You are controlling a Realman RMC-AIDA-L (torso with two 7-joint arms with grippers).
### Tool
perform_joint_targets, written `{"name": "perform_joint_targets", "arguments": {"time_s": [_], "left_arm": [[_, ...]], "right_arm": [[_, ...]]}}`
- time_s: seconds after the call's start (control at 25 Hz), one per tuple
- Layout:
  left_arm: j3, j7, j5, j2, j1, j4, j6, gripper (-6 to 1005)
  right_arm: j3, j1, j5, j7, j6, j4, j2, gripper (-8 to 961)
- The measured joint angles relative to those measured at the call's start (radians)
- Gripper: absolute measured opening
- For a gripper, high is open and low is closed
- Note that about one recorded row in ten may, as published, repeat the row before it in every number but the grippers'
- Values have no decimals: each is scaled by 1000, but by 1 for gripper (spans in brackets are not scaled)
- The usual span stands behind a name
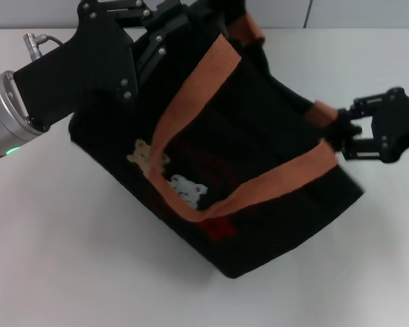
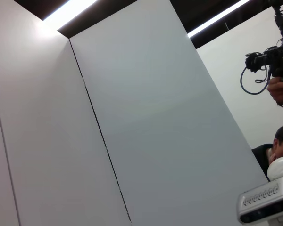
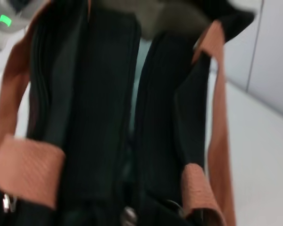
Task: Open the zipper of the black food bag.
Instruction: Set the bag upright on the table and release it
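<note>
The right gripper (image 1: 342, 139) is closing on the right end of the black food bag (image 1: 259, 211), while the left gripper (image 1: 157, 34) presses against its far-left corner (whether its jaws are apart or together cannot be told). The bag sits tilted at centre on the white table (image 1: 68, 259), orange handles (image 1: 191, 109) draped across its front. In the right wrist view the zipper (image 3: 134, 117) appears partly parted, so a steady pull along the track, with the far end held firm, would likely finish it.
</note>
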Motion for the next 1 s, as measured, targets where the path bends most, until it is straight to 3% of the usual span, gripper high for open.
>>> {"name": "perform_joint_targets", "arguments": {"time_s": [0.2, 0.28, 0.52, 0.72, 1.0], "left_arm": [[5, 3, 5, 2, 12, -49, -20, 109], [25, 22, 6, 1, 24, -75, -39, 108], [64, 86, 7, -1, 40, -205, -115, 109], [67, 122, 7, -3, 71, -260, -149, 110], [35, 122, 1, -3, 137, -263, -138, 154]], "right_arm": [[9, -11, 124, -7, 121, 15, 3, 629], [10, -10, 163, 6, 171, 17, 2, 438], [1, 24, 245, 21, 285, 32, 4, 193], [8, 30, 323, 22, 288, 76, 0, -3], [12, 18, 357, 15, 272, 117, -2, 69]]}}
